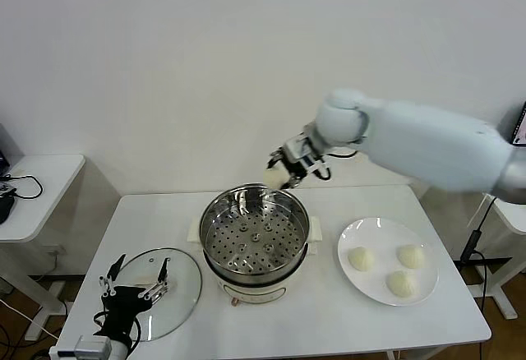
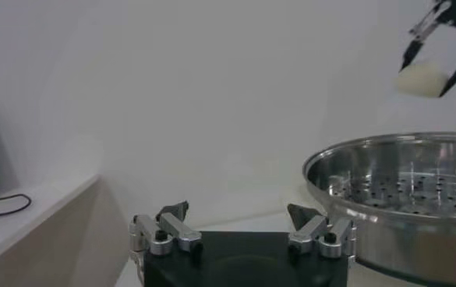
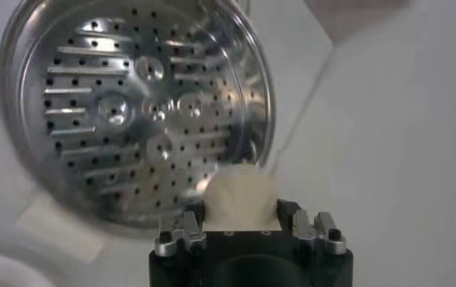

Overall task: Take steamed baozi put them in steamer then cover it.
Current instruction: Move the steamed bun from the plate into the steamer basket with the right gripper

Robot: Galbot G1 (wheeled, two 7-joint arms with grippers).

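None of the four cream-white round baozi sits in the shiny steel steamer (image 1: 256,241) yet: right gripper (image 1: 287,168) pinches one bun (image 1: 274,177) above its far rim; three (image 1: 387,269) remain on the white plate (image 1: 353,237); clear glass cover (image 1: 177,282) lies on the bench (image 1: 320,319), left gripper (image 1: 134,284) spread beside it.

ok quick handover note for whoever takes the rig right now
Right gripper: shut on one cream-white round dough bun, held above the far rim of the shiny stainless-steel steamer.
Left gripper: open, empty, over the clear glass lid lying on the table left of the steamer.
Done: first bun lifted; the tray holds none.
Left: drop this bun in, move three buns from the white round plate, then cover.
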